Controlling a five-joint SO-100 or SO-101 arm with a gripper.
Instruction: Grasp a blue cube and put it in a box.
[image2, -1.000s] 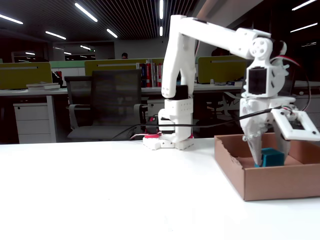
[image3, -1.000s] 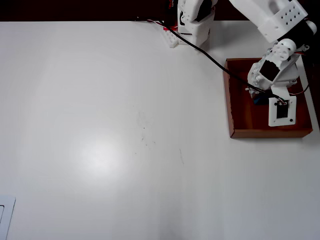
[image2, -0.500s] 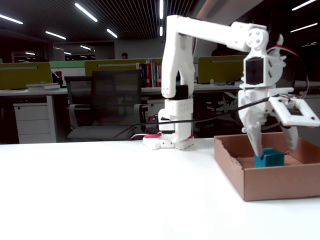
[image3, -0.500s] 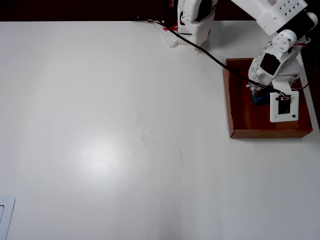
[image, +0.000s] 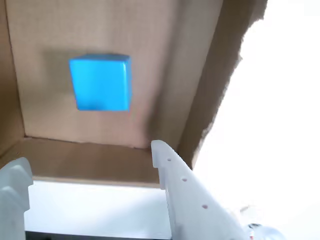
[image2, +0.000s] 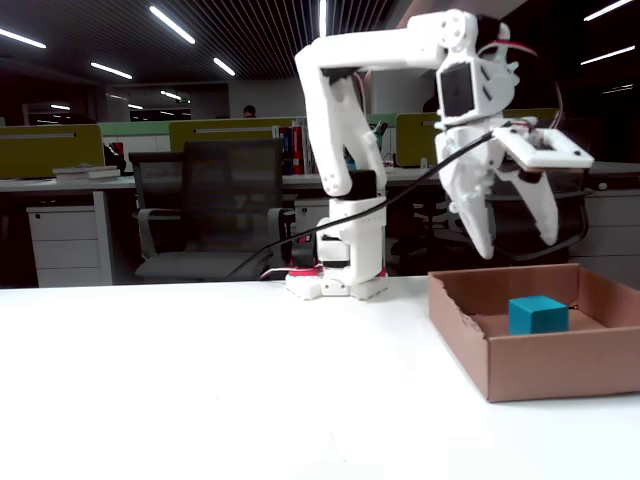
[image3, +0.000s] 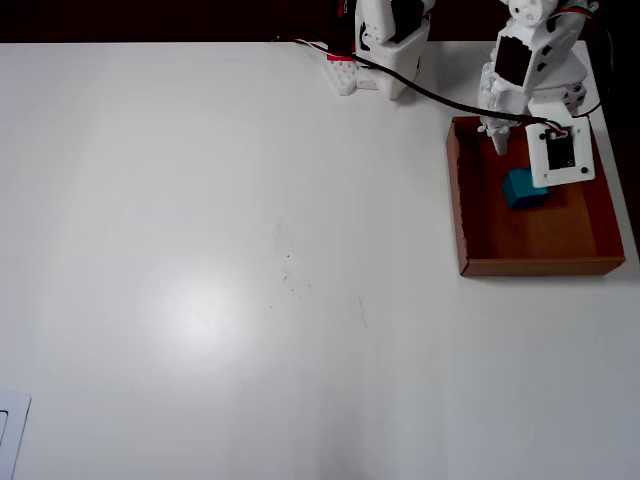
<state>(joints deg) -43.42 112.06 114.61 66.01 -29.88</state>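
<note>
1. Wrist view: the blue cube (image: 101, 83) lies flat on the brown floor of the box (image: 190, 75), left of centre, with bare cardboard on every side of it and nothing touching it. The gripper (image: 90, 167) enters from the bottom edge; its 2 white fingers (image: 180, 195) stand spread apart with nothing between them. The left finger is cut off by the frame. The box's right wall has a ragged, torn rim, and past it the table (image: 280, 125) is washed out to plain white.

2. Fixed view: the cardboard box (image2: 545, 360) sits on the white table (image2: 220, 390) at the right, its right end cut by the frame. The blue cube (image2: 537, 315) rests inside; the near wall hides its base. The gripper (image2: 518, 243) hangs above the box, well clear of the cube, jaws released and empty. A black cable (image2: 330, 225) sags from the wrist toward the arm's base (image2: 335, 280). Behind stand an office chair (image2: 215, 210), desks and a row of books (image2: 300, 145), dim and hard to read.

3. Overhead view: the box (image3: 470, 230) lies at the table's (image3: 220, 250) far right, with the blue cube (image3: 524, 188) in its far half. The wrist's white camera mount (image3: 560, 152) overlaps the cube's far edge. The gripper (image3: 522, 150) is over the box's far wall; only 1 finger (image3: 498, 138) shows clearly.
</note>
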